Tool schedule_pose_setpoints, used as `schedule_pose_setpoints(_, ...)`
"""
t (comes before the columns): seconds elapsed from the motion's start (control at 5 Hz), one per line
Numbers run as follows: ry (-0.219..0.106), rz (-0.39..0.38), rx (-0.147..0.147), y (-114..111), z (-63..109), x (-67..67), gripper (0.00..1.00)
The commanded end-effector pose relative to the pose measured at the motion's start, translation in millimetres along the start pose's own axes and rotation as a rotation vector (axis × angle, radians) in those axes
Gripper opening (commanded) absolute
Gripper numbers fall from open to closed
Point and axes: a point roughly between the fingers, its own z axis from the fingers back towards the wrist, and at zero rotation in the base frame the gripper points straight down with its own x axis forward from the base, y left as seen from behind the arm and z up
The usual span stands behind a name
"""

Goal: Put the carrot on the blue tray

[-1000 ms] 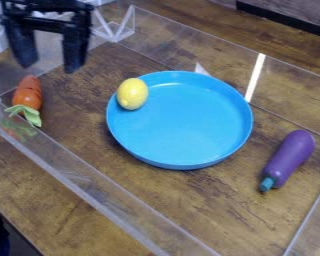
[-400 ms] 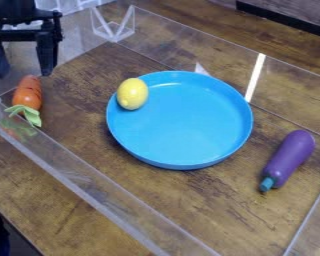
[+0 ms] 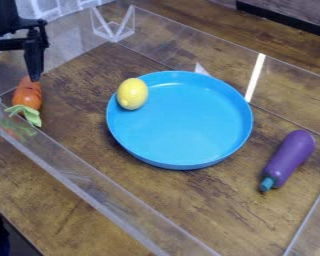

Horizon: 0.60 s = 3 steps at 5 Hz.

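Observation:
The carrot (image 3: 28,100), small and orange with a pale green leafy top, lies on the wooden table at the far left. My gripper (image 3: 13,66) hangs just above it, pointing down, open, with one dark finger (image 3: 37,58) on the carrot's right and the other at the picture's left edge. Nothing is between the fingers. The blue tray (image 3: 190,140) is a large round dish in the middle of the table, to the right of the carrot.
A yellow lemon (image 3: 132,94) sits on the tray's left rim. A purple eggplant (image 3: 288,158) lies at the right. A clear plastic wall (image 3: 83,185) borders the table along the front left edge and the back.
The gripper has moved left and down, from behind the carrot to just above it, rolling a little. It stays open. The carrot, lemon and eggplant have not moved.

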Motion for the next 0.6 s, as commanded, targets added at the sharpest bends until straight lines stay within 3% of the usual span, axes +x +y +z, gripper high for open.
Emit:
schedule_pose_setpoints(0.0,-0.032,0.02,-0.01,6.1,3.5,6.0,1.0)
schedule_pose_setpoints(0.4,-0.025,0.026,-0.016,5.9,6.8,13.9,1.0)
